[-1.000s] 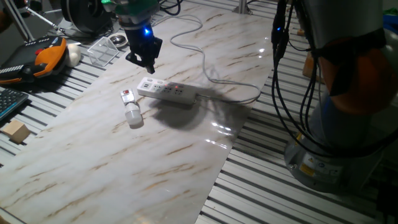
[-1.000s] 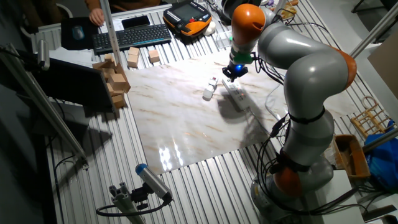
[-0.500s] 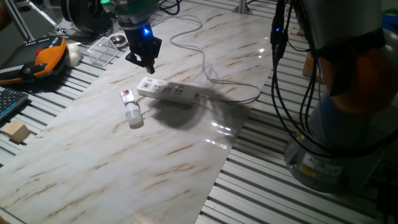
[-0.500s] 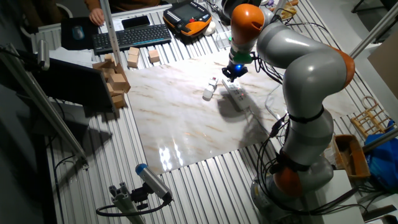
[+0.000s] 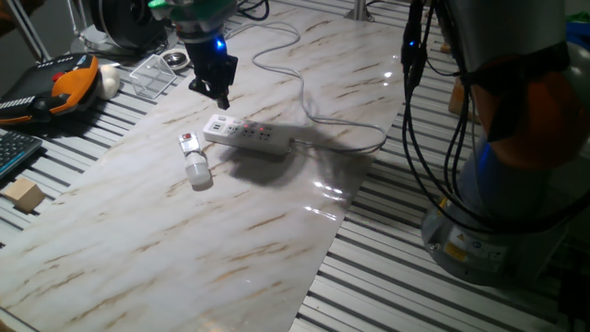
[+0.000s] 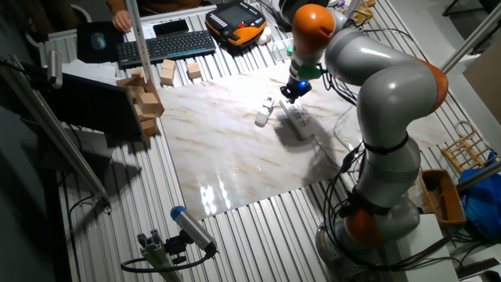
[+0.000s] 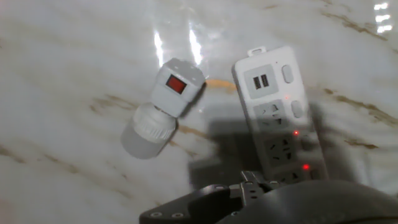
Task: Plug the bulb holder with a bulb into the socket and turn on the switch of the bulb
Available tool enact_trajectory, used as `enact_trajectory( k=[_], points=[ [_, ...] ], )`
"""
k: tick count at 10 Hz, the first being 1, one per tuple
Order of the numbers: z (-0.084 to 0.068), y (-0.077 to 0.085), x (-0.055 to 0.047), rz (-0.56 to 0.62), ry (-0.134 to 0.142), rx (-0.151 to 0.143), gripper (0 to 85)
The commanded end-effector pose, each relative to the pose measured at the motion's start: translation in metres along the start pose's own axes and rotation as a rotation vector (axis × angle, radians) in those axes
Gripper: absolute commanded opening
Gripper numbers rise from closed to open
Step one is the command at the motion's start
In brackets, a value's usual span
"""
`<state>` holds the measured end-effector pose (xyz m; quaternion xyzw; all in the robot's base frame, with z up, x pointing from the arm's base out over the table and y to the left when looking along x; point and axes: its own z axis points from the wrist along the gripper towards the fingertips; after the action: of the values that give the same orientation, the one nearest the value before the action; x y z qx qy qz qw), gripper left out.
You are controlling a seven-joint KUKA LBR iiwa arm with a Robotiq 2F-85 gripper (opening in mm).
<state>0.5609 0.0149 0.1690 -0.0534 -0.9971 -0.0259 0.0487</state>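
Scene: a KUKA arm's gripper (image 5: 214,89) hangs above the near end of the socket (image 5: 247,136), over a marble-patterned table (image 5: 230,231).

Bulb holder: the bulb holder (image 7: 179,86) lies on its side on the table, just beside the strip's end and apart from it, not plugged in.

Bulb: the bulb (image 7: 148,130) points away from the strip, its frosted dome resting on the marble.

Switch: the switch (image 7: 176,83), a red button, faces up on the top face of the boxy base.

Socket: a long white strip with two small red lights showing in the hand view; its pale cable (image 5: 304,83) trails off across the table.

Jaws: they carry nothing; they are fully shut.

Handling, as it looks: small and likely light, so a nudge could roll or skid it on the glossy surface.

Fragility: the bulb end is probably thin-walled and best left alone.

Where to grip: across the flat sides of the boxy base, which looks stiff and square enough to hold steady, keeping clear of the red button.

Caution: the base is smooth plastic, so a firm, centred pinch seems wise before tipping it upright for the outlet.
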Motion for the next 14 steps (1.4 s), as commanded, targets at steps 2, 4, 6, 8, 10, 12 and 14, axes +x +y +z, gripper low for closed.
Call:
enact_trajectory(
  k=[2,4,6,8,10,12,14],
  points=[
    [0.000,0.000,0.000,0.086,-0.013,-0.036,0.0],
    [-0.008,0.019,0.000,0.234,-0.061,-0.028,17.0],
    [-0.009,0.041,-0.003,0.311,-0.098,-0.007,34.0],
    [-0.002,0.056,-0.014,0.361,-0.140,-0.009,51.0],
    [0.012,0.063,-0.033,0.390,-0.158,0.001,51.0],
    [0.027,0.070,-0.047,0.425,-0.171,0.007,68.0],
    [0.038,0.074,-0.055,0.448,-0.194,0.026,68.0]
  ],
)
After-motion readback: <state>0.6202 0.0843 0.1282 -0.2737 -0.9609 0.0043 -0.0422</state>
